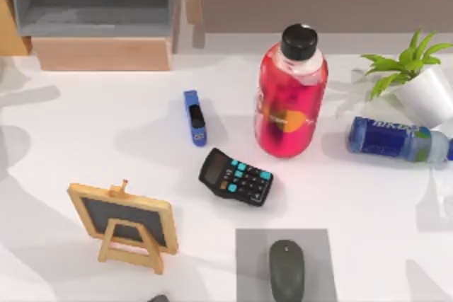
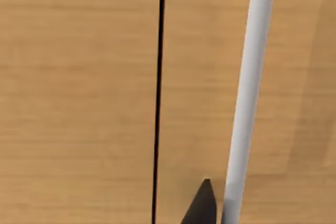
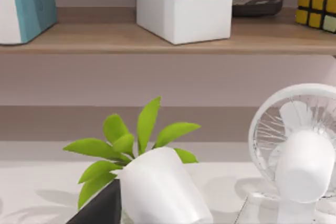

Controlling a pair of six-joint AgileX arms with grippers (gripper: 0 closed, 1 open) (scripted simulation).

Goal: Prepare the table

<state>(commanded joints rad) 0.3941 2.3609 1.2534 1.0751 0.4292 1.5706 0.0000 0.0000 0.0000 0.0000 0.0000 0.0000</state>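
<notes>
The white table (image 1: 85, 146) holds a red bottle (image 1: 290, 100) with a black cap standing upright at the middle back. A blue stapler (image 1: 195, 118) and a black calculator (image 1: 236, 177) lie to its left and front. A small chalkboard easel (image 1: 126, 223) stands at the front left. A grey mouse (image 1: 286, 270) rests on a grey pad (image 1: 251, 259) at the front. A dark part of my left gripper (image 2: 202, 208) is close against a light-wood panel (image 2: 79, 103). A dark part of my right gripper (image 3: 100, 208) is beside the white pot of a tilted plant (image 3: 157, 187).
A blue bottle (image 1: 396, 139) lies on its side at the right, next to the tilted potted plant (image 1: 425, 83). A wood and grey shelf cabinet (image 1: 99, 12) lines the back. A white fan (image 3: 302, 156) stands near the plant; a white box (image 3: 184, 14) sits on the shelf.
</notes>
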